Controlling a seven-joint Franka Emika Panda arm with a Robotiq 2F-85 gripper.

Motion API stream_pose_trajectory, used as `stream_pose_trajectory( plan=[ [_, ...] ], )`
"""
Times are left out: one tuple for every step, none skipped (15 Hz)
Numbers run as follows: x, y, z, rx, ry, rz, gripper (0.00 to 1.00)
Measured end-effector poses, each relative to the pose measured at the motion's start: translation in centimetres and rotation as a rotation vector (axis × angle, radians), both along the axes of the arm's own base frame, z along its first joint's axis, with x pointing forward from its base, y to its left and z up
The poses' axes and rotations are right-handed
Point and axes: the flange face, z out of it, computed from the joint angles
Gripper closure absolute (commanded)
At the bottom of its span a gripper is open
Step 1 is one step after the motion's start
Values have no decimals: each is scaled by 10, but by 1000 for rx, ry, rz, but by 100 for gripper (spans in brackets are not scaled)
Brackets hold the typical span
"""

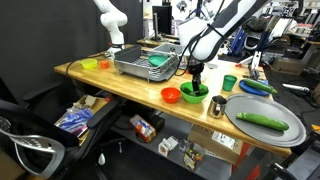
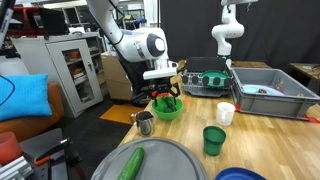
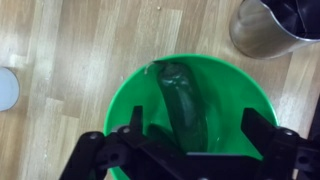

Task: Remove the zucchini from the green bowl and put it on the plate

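Step in hand is the grasp approach, with nothing lifted yet. The white robot arm's black two-finger gripper (image 3: 190, 140) hangs over the small round bright green plastic bowl (image 3: 135, 100), jaws spread wide. In the wrist view one finger sits on each side of the short stubby dark green zucchini (image 3: 185, 100), which lies in the bowl bottom with its long axis running between the fingers. I cannot tell how deep the fingertips reach; in an exterior view the gripper (image 1: 196, 72) looks to be about at the rim. Next move, as I judge it: drop a bit if needed, pinch across the zucchini's narrow width, lift clear of the rim, then carry it across to the plate. Containers, big to small: the large round flat grey plate (image 1: 262, 105) is well apart from the bowl and holds only a long green cucumber-like vegetable (image 1: 262, 121), with bare space beside it for the drop. The red-orange bowl (image 1: 170, 95) just beside the green one shows no contents from here. The shiny steel cup (image 3: 270, 25) is near the green bowl, and its inside is not readable.
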Motion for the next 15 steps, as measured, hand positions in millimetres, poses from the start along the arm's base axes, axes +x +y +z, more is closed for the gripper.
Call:
stream_pose_trajectory(
  plan=[
    [0, 0, -4, -1, 8, 9, 0],
    [0, 0, -8, -2, 14, 17, 0],
    [0, 0, -13, -5, 19, 23, 0],
    [1, 0, -17, -8, 20, 27, 0],
    [3, -1, -20, -10, 21, 28, 0],
    [5, -1, -22, -11, 21, 27, 0],
    [6, -1, -24, -12, 21, 26, 10],
    [7, -1, -26, -13, 24, 25, 26],
    [8, -1, -28, -15, 27, 25, 34],
    [9, -1, -30, -17, 31, 25, 40],
    [9, -2, -32, -19, 35, 24, 48],
    [9, -2, -33, -21, 38, 23, 56],
    [10, -2, -33, -22, 39, 23, 62],
    [11, -2, -32, -23, 39, 23, 70],
    [12, -2, -30, -23, 37, 22, 77]
  ],
)
